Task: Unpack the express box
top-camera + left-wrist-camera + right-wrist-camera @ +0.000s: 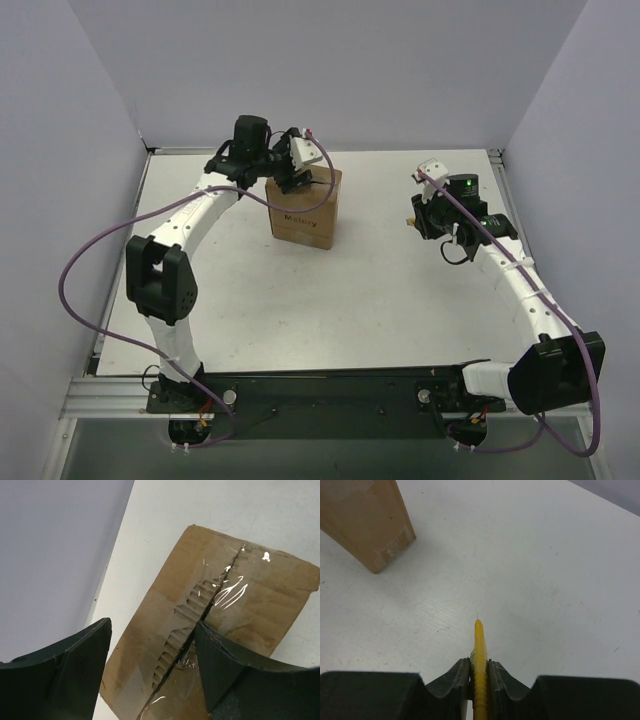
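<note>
Currently express box (305, 208) is sitting back-left on desk (390, 290) near rear wall (330, 70), left claw (150, 645) hanging wide open and empty over its slit top, right claw (479, 665) gripping yellow knife (478, 635) well apart rightward.

Brown cardboard on the express box (305, 210), dark print across its side, pale ribbed corrugation along the torn top seam under clear tape (230, 592). Ridged yellow on the knife (479, 645), black on the right pincer (479, 667), white with faint scuffs across the desk (400, 290). Purple cables (63, 275) over white arms (205, 210).
</note>
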Robot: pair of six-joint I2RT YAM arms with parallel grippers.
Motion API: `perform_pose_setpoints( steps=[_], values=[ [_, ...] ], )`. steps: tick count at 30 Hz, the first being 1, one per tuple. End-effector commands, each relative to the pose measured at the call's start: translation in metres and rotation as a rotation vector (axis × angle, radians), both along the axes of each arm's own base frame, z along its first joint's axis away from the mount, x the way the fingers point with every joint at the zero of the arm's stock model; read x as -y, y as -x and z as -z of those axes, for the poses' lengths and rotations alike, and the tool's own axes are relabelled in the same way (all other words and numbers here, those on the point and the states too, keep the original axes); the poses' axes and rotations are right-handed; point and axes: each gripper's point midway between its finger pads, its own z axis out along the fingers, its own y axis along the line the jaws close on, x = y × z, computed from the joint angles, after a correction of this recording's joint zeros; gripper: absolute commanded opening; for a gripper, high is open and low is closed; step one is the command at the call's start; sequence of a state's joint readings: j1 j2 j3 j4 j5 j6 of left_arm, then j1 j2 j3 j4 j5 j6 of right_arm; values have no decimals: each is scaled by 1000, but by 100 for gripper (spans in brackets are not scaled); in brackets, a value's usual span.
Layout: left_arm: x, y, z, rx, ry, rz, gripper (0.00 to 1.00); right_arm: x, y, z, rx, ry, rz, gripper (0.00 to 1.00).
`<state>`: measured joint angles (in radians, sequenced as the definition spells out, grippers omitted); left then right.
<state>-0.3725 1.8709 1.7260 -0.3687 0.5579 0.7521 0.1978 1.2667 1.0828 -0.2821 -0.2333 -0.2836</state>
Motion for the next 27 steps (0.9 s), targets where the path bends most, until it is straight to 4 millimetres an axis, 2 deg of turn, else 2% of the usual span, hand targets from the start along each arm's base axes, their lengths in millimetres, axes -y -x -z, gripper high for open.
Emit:
perform_pose_setpoints(
  steps=[1, 3, 4, 7, 10, 11, 14, 15, 18, 22, 23, 27],
  values=[
    [7, 9, 32, 13, -183, 149, 77, -6, 1, -11, -25, -43, 3, 0],
    [11, 12, 47, -4, -235, 211, 77, -7, -1, -17, -18, -56, 4, 0],
    [10, 20, 49, -39, -255, 241, 77, -10, -1, -18, -16, -66, 2, 0],
    [12, 26, 64, -64, -317, 291, 75, -13, -5, -23, -13, -86, -1, 0],
    [19, 35, 78, -28, -397, 348, 68, -17, -9, -23, -21, -109, -10, 0],
    [15, 34, 89, -28, -443, 330, 66, -19, -10, -24, -24, -116, -9, 0],
    [22, 33, 82, -17, -403, 277, 61, -22, -14, -28, -20, -128, -19, 0],
    [24, 33, 75, -22, -369, 266, 58, -22, -15, -31, -15, -130, -16, 0],
    [27, 35, 56, -77, -281, 209, 40, -23, -17, -34, -15, -137, -17, 0],
    [27, 40, 36, -127, -157, 139, 28, -30, -18, -42, -13, -177, -30, 0],
    [28, 43, 25, -130, -123, 119, 26, -34, -18, -46, -12, -201, -40, 0],
    [30, 49, 14, -135, -56, 95, 18, -58, -26, -87, -3, -397, -119, 0]
  ],
)
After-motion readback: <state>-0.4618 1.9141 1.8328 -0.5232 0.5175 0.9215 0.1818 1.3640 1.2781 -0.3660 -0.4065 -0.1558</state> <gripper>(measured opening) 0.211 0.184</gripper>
